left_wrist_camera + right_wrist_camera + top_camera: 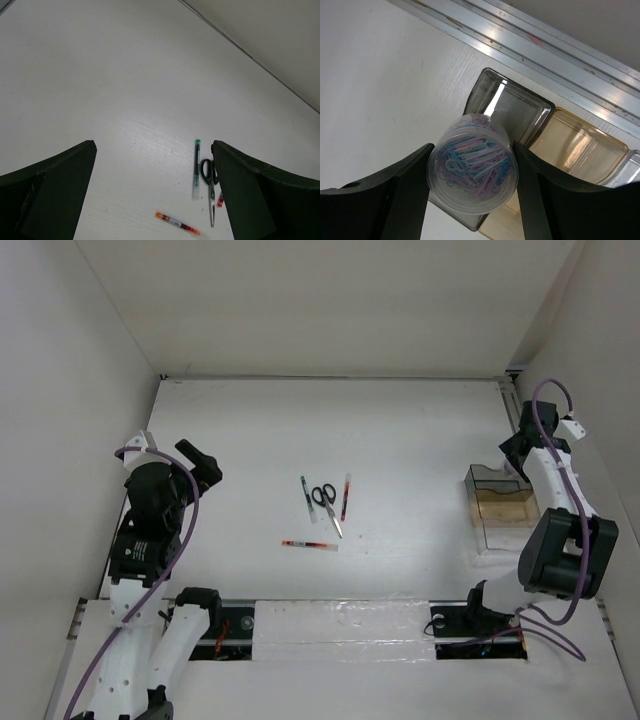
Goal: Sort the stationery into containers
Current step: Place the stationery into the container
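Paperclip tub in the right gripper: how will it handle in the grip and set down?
The paperclip tub looks like thin clear plastic with a smooth round wall, so it may slip or rotate between the flat fingers. Being cylindrical, it could roll if laid on its side. The loose clips inside probably shift, yet it seems light.

1. Mostly hidden behind left hand [153, 150]: thin red-and-dark pen [220, 201].
2. Partly covered by clear round tub of coloured paper clips [472, 170]: smoky grey transparent box [512, 107].
3. Cut by right edge: third transparent box [631, 167].

one green pen [305, 497], two red pens [346, 496], one scissors [326, 502], one paperclip tub [472, 167], three boxes [520, 112]
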Tool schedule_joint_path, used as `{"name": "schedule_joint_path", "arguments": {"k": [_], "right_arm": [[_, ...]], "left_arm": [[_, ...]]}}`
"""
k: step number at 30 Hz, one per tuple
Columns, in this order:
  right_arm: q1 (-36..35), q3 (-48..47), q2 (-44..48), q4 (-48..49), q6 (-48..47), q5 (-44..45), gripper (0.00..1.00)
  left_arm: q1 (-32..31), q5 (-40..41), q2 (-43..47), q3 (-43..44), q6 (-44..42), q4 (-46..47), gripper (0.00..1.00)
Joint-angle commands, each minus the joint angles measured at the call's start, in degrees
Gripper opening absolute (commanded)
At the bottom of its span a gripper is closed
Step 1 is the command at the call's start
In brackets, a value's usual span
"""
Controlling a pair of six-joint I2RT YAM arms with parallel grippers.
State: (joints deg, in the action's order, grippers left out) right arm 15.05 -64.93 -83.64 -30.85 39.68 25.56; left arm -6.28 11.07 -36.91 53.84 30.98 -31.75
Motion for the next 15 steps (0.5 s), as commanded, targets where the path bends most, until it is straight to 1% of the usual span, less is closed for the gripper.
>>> {"name": "schedule_joint_path", "arguments": {"k": [1, 7, 12, 15], "right_arm": [[0.5, -1.9, -1.6, 1.6, 2.4, 3.5, 0.00], [0.5, -1.2, -2.1, 3.0, 2.9, 3.5, 0.00], [1.6, -1.2, -5.3, 3.0, 3.5, 4.1, 0.00], [1.6, -0.5, -5.3, 3.0, 4.1, 4.8, 0.00]], "left_arm": [[0.0, -0.2, -0.3, -0.4, -0.3, 2.4, 1.00], [0.0, -0.2, -0.3, -0.4, -0.3, 2.4, 1.00], [0.0, -0.2, -0.3, -0.4, -0.3, 2.4, 1.00], [0.0, -0.2, -0.9, -0.4, -0.3, 2.4, 1.00]]}}
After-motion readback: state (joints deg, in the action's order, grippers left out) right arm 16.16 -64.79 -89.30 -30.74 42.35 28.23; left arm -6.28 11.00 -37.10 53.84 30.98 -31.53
